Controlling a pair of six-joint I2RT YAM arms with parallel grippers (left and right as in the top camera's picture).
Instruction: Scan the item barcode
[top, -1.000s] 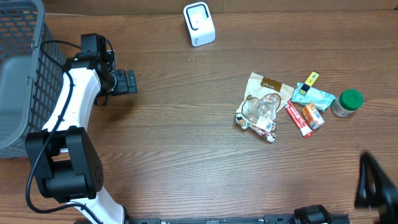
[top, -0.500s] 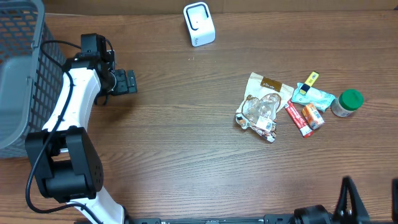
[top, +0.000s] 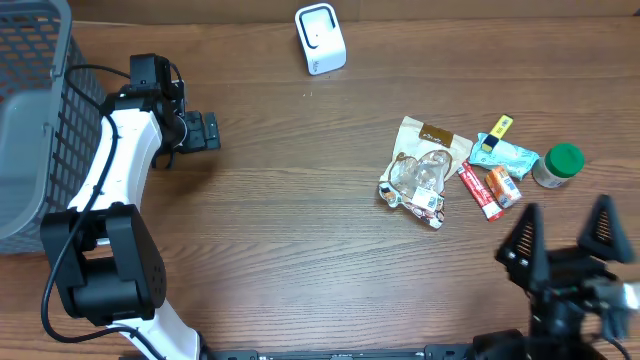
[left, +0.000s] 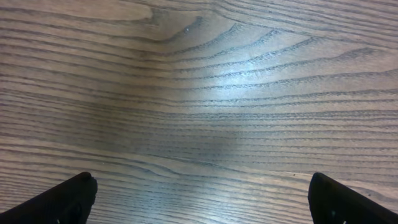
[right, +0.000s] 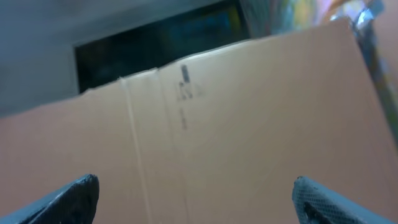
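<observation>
A wooden worktop is filling the view, with a grey basket sitting at its left edge. The left tool is hovering wide open beside the basket. The right tool is gaping wide and empty near a cluster of packets lying right of centre. A white scanner is standing at the far edge.

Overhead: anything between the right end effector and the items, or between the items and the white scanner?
Nothing visible. The open right end effector sits on the near side of the items, with only bare table between them. The stretch from the items to the scanner is bare table too.
</observation>
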